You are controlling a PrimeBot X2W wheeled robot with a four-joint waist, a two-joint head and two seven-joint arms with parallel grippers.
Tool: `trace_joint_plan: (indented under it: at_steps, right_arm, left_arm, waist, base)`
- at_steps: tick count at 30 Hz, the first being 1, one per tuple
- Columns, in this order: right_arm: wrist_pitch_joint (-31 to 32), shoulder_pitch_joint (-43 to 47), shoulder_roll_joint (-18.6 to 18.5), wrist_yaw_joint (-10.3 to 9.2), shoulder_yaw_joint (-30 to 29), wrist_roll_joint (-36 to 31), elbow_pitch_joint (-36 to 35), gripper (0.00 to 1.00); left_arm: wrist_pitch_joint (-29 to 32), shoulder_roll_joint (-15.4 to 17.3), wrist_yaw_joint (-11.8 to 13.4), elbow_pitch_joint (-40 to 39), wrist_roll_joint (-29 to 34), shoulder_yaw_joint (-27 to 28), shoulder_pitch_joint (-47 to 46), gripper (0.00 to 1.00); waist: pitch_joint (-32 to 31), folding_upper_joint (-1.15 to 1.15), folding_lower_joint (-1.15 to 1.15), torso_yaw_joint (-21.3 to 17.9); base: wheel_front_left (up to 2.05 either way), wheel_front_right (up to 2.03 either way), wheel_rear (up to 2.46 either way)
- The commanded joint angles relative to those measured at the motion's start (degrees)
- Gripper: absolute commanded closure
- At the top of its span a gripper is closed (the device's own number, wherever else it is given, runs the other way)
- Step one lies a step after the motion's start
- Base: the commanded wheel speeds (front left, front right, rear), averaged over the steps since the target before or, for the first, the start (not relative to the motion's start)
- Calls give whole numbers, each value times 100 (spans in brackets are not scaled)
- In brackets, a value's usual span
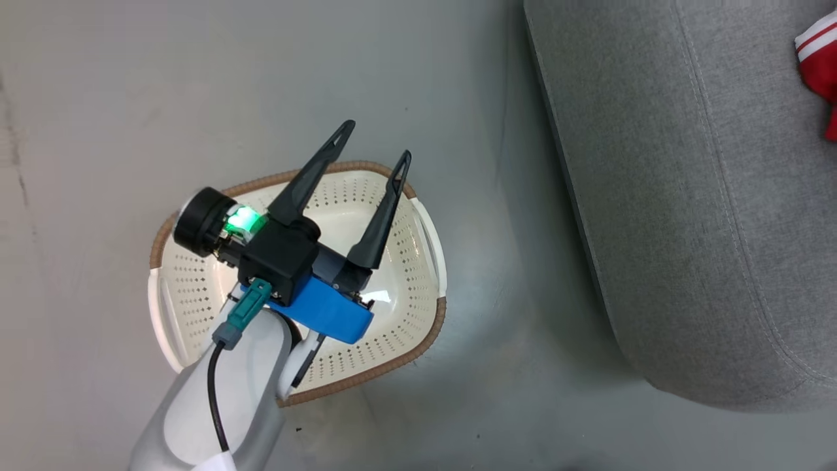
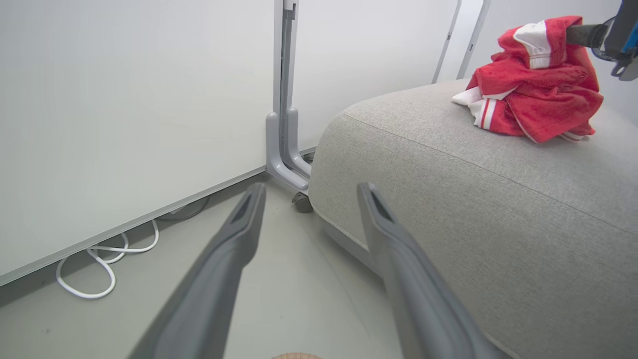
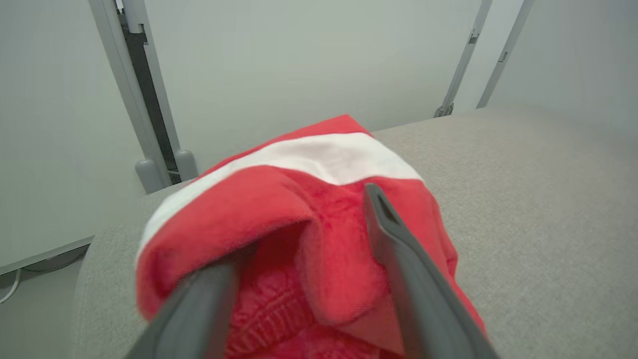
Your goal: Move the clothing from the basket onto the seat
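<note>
The clothing (image 2: 538,89), a red heap with white stripes, lies on the light grey seat (image 2: 473,199). My right gripper (image 3: 309,224) is open at that heap. Red cloth (image 3: 279,209) bulges between its spread fingers and drapes over the left fingertip. The left wrist view catches one of those fingers (image 2: 583,34) poking into the top of the heap. The cream perforated basket (image 1: 196,288) stands on the floor with no cloth in it. My left gripper (image 1: 378,139) hovers open above its far rim, holding nothing. The head view shows the seat (image 1: 686,196) at the right, with a bit of clothing (image 1: 820,59) at the edge.
White wall panels stand behind the seat, joined by a grey post with a foot (image 2: 284,149). A white cable (image 2: 99,264) loops on the floor along the wall. A small castor (image 2: 301,202) sits by the seat's corner. Grey floor separates basket and seat.
</note>
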Motion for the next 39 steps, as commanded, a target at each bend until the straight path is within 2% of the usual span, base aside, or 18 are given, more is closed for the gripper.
trace_joint_plan:
  at_steps: [1, 9, 20, 27, 34, 39]
  right_arm:
    - [-33, 140, -46, 1, 61, 74, -53, 0]
    - [-47, 994, 4, 1, 596, 40, -390, 0]
    - [250, 2567, 302, 1, 900, 102, -1645, 0]
    - [649, 3777, 700, 2, 593, -44, -2843, 0]
    - [1078, 4894, 1352, 2, 267, -326, -4111, 0]
    - [1157, 5462, 1867, 2, 154, -645, -4654, 0]
  left_arm:
    - [-16, -47, -6, 20, -27, 12, 82, 0]
    - [-16, -353, -6, 275, -258, 139, 568, 0]
    - [-15, -564, -6, 655, -541, 509, 1601, 0]
    - [-15, -620, -6, 861, -675, 678, 1984, 0]
    - [-15, -623, -6, 985, -630, 1025, 2278, 0]
    - [-15, -566, -6, 1044, -661, 1184, 2369, 0]
  waist:
    - [-208, 0, 0, 92]
    - [-1255, 0, 0, 342]
    - [-2674, 0, 0, 709]
    - [-3289, 0, 0, 1070]
    - [-3666, 0, 0, 1454]
    - [-3807, 0, 0, 1697]
  base:
    - [0, 0, 0]
    - [0, 0, 0]
    - [0, 0, 0]
    - [0, 0, 0]
    - [0, 0, 0]
    - [0, 0, 0]
